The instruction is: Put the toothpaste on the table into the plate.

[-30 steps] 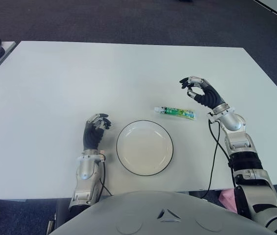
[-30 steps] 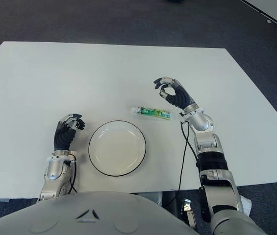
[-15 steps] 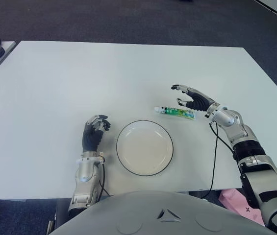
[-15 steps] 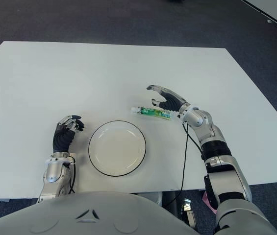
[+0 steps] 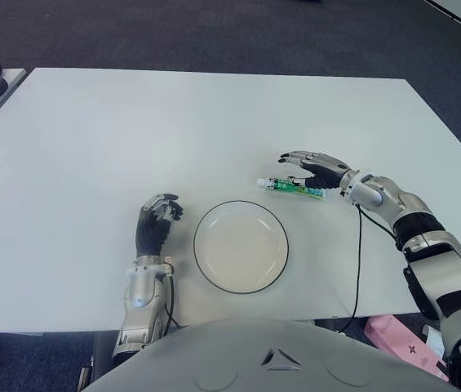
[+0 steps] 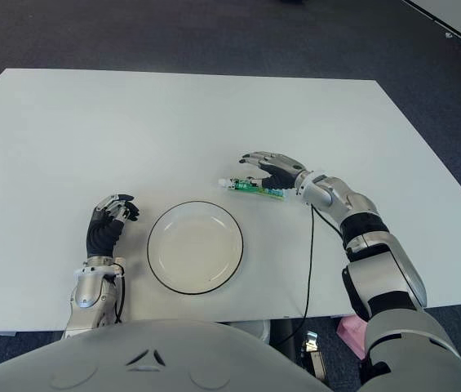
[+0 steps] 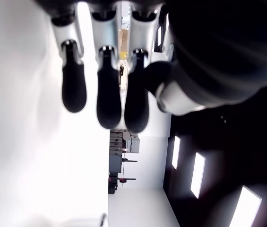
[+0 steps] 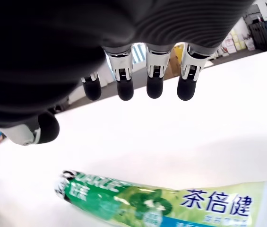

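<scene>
Toothpaste (image 5: 292, 187) lies flat on the white tabletop (image 5: 132, 131), just past the far-right rim of the plate (image 5: 241, 247), not in it. Tube is green and white with the cap end pointing toward the robot's left.

Right hand (image 5: 312, 167) is over the tube, palm down, fingers spread and extended. It holds nothing. In the right wrist view the fingertips (image 8: 155, 89) hang above the tabletop on the far side of the tube (image 8: 171, 204), thumb off to one side, with clear white surface between fingers and tube. No contact visible.

Left hand (image 5: 157, 222) shows just left of the plate, near the tabletop's front edge. Its fingers (image 7: 108, 101) are curled loosely with nothing in them. Can't tell whether it touches the surface.

Plate is white with a dark rim and sits between the two hands, near the front edge. A dark cable (image 5: 357, 261) runs along the right forearm and down past the tabletop edge.
</scene>
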Available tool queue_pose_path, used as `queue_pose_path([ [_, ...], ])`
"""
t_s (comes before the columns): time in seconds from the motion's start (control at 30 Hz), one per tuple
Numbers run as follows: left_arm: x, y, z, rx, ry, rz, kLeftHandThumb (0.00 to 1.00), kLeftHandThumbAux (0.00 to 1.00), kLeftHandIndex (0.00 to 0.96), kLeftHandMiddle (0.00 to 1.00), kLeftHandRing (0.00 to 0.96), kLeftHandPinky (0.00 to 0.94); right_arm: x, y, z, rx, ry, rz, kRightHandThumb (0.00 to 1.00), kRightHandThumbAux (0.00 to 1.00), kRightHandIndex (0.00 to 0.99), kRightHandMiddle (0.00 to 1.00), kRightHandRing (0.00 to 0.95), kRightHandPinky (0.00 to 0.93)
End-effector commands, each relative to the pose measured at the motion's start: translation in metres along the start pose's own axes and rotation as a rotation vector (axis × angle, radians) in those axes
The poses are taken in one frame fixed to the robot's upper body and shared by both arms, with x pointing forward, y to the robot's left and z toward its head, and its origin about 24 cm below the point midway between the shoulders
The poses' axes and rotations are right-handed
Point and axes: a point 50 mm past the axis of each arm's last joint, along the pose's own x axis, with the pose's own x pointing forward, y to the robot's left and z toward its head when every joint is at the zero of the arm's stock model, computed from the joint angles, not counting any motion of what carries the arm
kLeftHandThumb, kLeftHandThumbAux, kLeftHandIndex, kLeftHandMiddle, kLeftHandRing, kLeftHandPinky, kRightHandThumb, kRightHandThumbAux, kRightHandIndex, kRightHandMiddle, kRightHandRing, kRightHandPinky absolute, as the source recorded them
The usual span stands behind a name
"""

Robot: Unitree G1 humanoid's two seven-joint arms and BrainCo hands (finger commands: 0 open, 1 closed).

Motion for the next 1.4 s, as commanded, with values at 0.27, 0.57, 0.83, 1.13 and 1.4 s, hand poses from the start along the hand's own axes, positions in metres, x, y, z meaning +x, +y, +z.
queue_pose_path([
  [0.27, -0.013, -0.002, -0.015, -0.014, 0.099, 0.032, 0.701, 0.719, 0.431, 0.576, 0.567, 0.547, -0.003, 0.005, -0.003, -0.155, -0.043, 0.091, 0.557, 0.157, 0.0, 0.0, 0.0, 0.0],
  [0.57, -0.015, -0.001, -0.015, -0.013, 0.102, 0.04, 0.702, 0.719, 0.431, 0.575, 0.567, 0.544, -0.004, 0.03, -0.01, -0.214, 0.011, 0.173, 0.574, 0.143, 0.0, 0.0, 0.0, 0.0],
  [0.83, -0.018, 0.0, -0.014, -0.013, 0.106, 0.042, 0.701, 0.719, 0.43, 0.575, 0.568, 0.545, -0.006, 0.053, -0.013, -0.25, 0.056, 0.247, 0.581, 0.132, 0.0, 0.0, 0.0, 0.0],
  [1.13, -0.021, 0.001, -0.013, -0.005, 0.113, 0.048, 0.701, 0.719, 0.43, 0.579, 0.573, 0.549, -0.007, 0.073, -0.014, -0.27, 0.115, 0.301, 0.576, 0.111, 0.0, 0.0, 0.0, 0.0],
  [1.4, -0.024, 0.002, -0.013, -0.003, 0.114, 0.049, 0.702, 0.719, 0.43, 0.58, 0.572, 0.549, -0.012, 0.087, -0.016, -0.282, 0.164, 0.331, 0.578, 0.085, 0.0, 0.0, 0.0, 0.0],
])
